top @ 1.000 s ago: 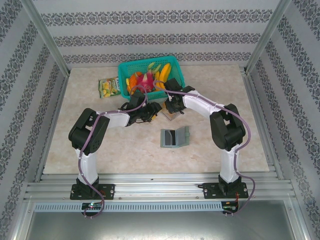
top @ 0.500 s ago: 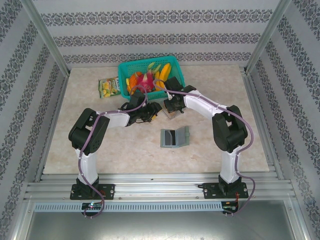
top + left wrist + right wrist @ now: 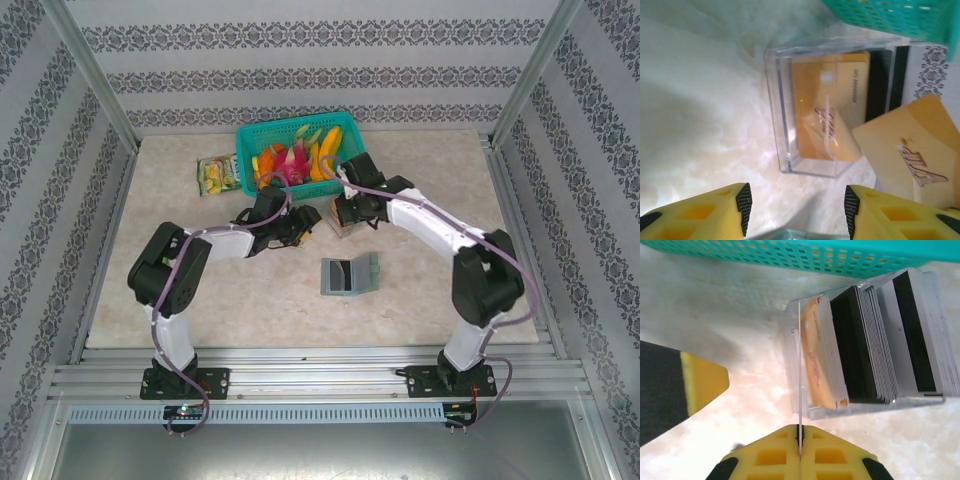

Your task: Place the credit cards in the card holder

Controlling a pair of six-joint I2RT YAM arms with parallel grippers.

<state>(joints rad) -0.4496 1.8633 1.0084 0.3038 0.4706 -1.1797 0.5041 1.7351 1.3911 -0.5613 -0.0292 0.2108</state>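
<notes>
A: Pale marbled tabletop point(image 3: 250, 295). How is the right gripper point(image 3: 800, 442)?
B: Clenched on one orange-brown card point(image 3: 912, 145), right by the clear box point(image 3: 777, 115) where more credit cards point(image 3: 860, 345) stand.
A: And the left gripper point(image 3: 797, 207)?
B: Jaws apart, nothing between them, near that box.
A: Card holder point(image 3: 350, 275)?
B: Lying open, well apart, nearer the bases.

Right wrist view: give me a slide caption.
Right fingers shut on a thin card, edge-on, at the clear card box beside the teal basket.
</notes>
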